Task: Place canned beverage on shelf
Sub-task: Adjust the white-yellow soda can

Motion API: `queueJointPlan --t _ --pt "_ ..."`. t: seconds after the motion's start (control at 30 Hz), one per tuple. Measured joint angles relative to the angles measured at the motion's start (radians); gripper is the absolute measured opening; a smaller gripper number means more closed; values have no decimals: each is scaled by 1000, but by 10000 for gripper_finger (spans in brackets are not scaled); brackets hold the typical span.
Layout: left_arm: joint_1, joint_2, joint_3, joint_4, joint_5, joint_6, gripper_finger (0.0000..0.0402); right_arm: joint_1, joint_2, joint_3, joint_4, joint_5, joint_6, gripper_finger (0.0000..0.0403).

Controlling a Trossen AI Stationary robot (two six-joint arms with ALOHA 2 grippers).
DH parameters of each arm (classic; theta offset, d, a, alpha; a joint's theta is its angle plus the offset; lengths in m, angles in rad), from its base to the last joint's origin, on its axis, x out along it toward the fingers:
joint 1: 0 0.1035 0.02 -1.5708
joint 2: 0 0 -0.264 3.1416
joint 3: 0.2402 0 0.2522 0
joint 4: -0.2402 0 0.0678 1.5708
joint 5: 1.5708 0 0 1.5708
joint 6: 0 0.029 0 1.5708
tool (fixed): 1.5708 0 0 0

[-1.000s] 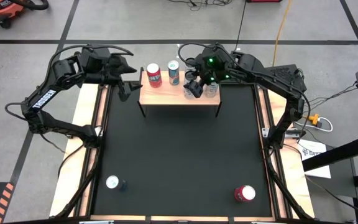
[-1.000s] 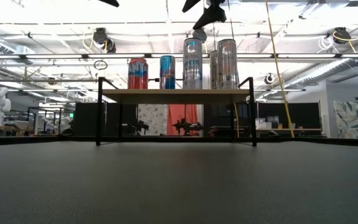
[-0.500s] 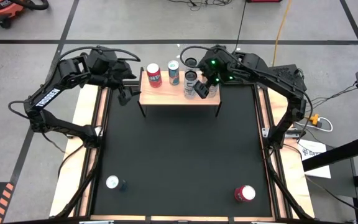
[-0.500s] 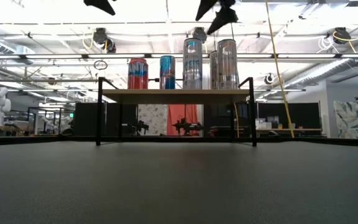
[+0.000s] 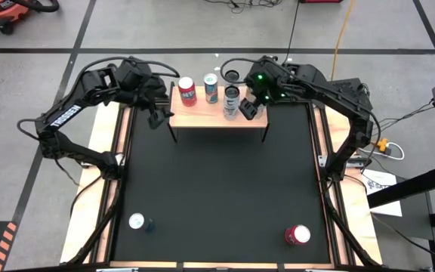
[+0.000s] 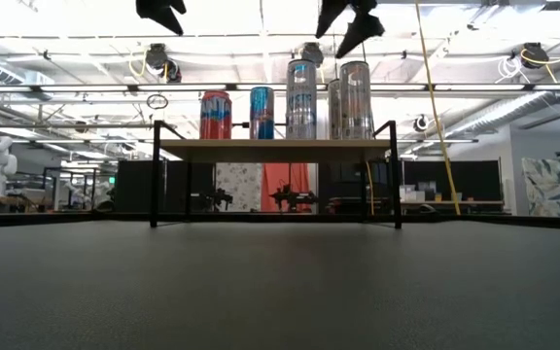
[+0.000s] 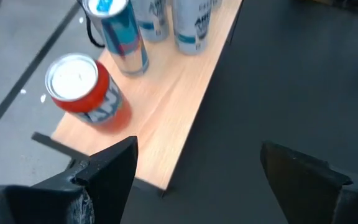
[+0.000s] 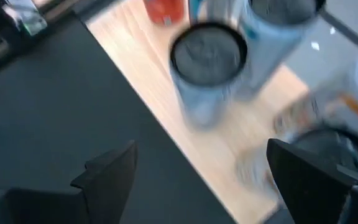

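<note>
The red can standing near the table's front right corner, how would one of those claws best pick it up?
Probably around its round side wall, about mid-height, coming in level with fingers spread either side. The red can stands upright and alone on the black table, so any side is free; the right gripper, now open above the shelf, is on its side.

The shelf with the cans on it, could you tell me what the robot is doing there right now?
Both arms hang over the far end of the table with open, empty grippers. The right gripper is above the shelf by its silver cans; the left gripper is just off the shelf's left end, near the red can and the blue can. Two cans wait at the near edge: a silver-topped one and a red one.
</note>
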Motion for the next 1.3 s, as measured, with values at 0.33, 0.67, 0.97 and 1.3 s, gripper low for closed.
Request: queueJointPlan --t 0.33,0.67,0.97,1.3 --pt "0 0 0 -52 -5 20 338 2 -66 0 -157 8 63 291" --pt "0 0 0 -72 -7 -3 338 -22 -80 0 -303 239 148 199" --pt "0 0 0 -72 -7 1 338 -67 -54 0 -286 240 179 93" --pt "0 0 0 -73 -7 0 338 -93 -5 0 -288 237 199 3"
